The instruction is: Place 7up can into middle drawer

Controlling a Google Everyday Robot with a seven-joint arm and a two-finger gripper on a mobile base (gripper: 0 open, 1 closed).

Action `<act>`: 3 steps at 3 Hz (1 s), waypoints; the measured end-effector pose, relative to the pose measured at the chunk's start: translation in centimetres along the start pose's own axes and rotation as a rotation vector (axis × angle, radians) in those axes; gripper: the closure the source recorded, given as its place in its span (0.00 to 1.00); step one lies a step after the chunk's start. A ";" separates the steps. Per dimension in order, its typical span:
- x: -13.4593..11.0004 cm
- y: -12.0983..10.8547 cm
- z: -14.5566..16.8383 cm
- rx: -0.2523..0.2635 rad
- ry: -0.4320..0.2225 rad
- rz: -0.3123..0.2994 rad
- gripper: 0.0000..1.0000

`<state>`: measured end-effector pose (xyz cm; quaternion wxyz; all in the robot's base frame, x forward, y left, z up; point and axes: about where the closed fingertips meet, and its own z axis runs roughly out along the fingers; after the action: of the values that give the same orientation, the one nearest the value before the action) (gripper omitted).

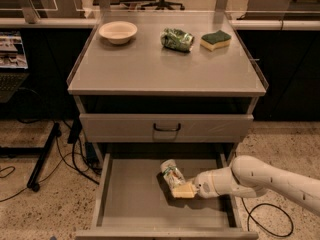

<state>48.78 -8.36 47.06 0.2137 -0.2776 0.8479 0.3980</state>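
The 7up can (171,174) is a whitish-silver can with green and red markings, tilted with its silver end up and to the left. It is inside the open middle drawer (132,199), low over the grey floor right of centre. My gripper (181,189) reaches in from the right on a white arm and is shut on the can's lower end, with a pale fingertip (184,191) showing beneath it.
A closed drawer front with a black handle (166,128) sits above the open drawer. On the cabinet top stand a cream bowl (118,31), a crushed dark green can (177,39) and a green-yellow sponge (216,39). Cables (70,154) lie on the floor at left.
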 end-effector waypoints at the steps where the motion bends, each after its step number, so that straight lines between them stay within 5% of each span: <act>1: 1.3 -2.1 1.7 0.038 0.070 0.074 1.00; 2: 2.1 -3.7 3.4 0.066 0.131 0.148 1.00; 3: 2.2 -3.8 3.6 0.067 0.139 0.156 0.82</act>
<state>50.04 -8.20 41.56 0.1320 -0.2304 0.8925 0.3645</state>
